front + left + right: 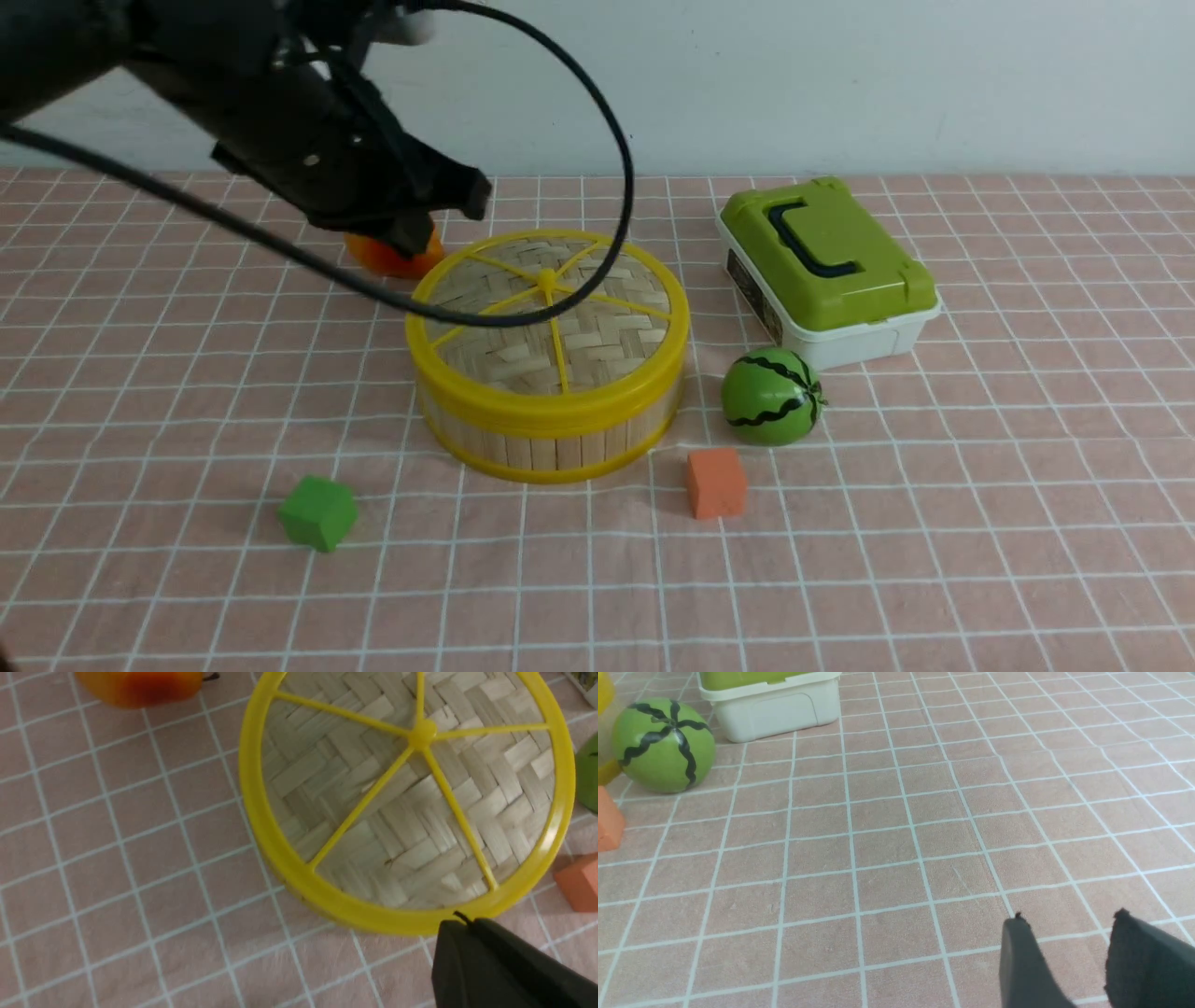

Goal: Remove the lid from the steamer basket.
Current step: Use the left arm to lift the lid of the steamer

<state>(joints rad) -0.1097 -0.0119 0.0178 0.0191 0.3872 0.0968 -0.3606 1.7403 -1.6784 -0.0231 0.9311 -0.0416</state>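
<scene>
The lid (597,327), woven bamboo with a yellow rim, yellow spokes and a small centre knob, sits on the steamer basket (551,453) in the middle of the table. My left gripper (439,219) hovers above the table at the lid's far left edge, apart from it. In the left wrist view its fingers are pressed together with nothing between them (460,924), just outside the lid's rim (397,812). My right gripper (1069,917) is open and empty over bare cloth; it is out of the front view.
A white box with a green lid (826,271) stands right of the basket. A toy watermelon (771,396), an orange cube (716,483) and a green cube (318,512) lie in front. An orange fruit (392,259) lies behind the left gripper. A black cable (616,140) loops over the lid.
</scene>
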